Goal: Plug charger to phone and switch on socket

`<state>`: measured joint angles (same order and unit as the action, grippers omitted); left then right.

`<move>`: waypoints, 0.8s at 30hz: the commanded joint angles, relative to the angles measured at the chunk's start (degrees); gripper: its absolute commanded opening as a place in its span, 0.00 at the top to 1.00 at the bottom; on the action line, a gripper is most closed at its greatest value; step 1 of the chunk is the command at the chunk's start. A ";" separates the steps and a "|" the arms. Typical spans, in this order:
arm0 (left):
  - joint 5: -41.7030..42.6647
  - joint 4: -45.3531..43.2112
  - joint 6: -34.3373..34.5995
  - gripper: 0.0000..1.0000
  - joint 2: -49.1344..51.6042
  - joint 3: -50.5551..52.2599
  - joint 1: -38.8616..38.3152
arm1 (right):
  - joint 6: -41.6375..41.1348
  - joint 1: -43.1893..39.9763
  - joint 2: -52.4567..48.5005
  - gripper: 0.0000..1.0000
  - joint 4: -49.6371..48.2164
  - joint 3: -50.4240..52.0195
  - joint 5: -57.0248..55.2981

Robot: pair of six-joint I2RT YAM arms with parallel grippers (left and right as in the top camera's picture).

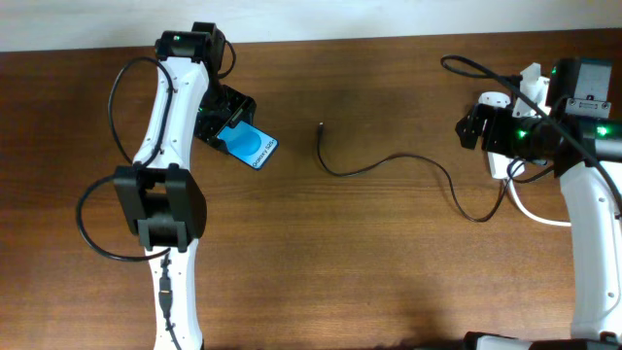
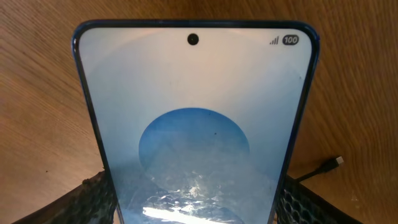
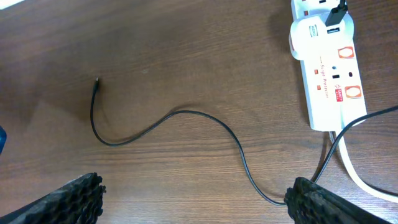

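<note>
The phone (image 1: 252, 147) has a dark blue frame and a pale screen with a blue circle, and it fills the left wrist view (image 2: 193, 93). My left gripper (image 1: 229, 132) is shut on its lower end, one finger on each long edge (image 2: 193, 208). The charger (image 1: 389, 160) is a thin black cable that curves across the table, with its plug tip (image 1: 322, 125) lying free to the right of the phone. The tip also shows in the left wrist view (image 2: 336, 162). The white socket strip (image 3: 329, 74) with red marks lies at the right, partly under my right arm (image 1: 498, 165). My right gripper (image 3: 196, 196) is open and empty above the cable (image 3: 186, 115).
A thick white cord (image 3: 367, 180) leaves the socket strip toward the right edge. A black plug (image 3: 336, 15) sits in the strip's far end. Black robot cables loop beside the left arm (image 1: 92, 224). The table's far edge runs along the top.
</note>
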<state>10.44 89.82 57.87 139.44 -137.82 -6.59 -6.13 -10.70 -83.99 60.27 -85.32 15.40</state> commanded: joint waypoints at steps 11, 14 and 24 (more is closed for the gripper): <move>-0.22 0.33 -2.01 1.00 -0.26 -1.57 -0.28 | 0.04 -0.26 -0.28 0.02 -1.38 -1.22 -0.90; -0.20 -0.42 -1.97 1.00 -0.26 -1.57 -0.39 | 0.07 -0.26 -0.57 0.02 -2.08 -1.22 -1.09; -0.44 -2.16 -1.99 1.00 -0.26 -1.57 -0.39 | 0.09 -0.96 -0.72 0.02 -6.82 -1.22 -5.01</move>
<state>10.44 87.77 56.58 139.44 -137.82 -6.74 -6.00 -10.74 -84.49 53.80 -85.34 13.26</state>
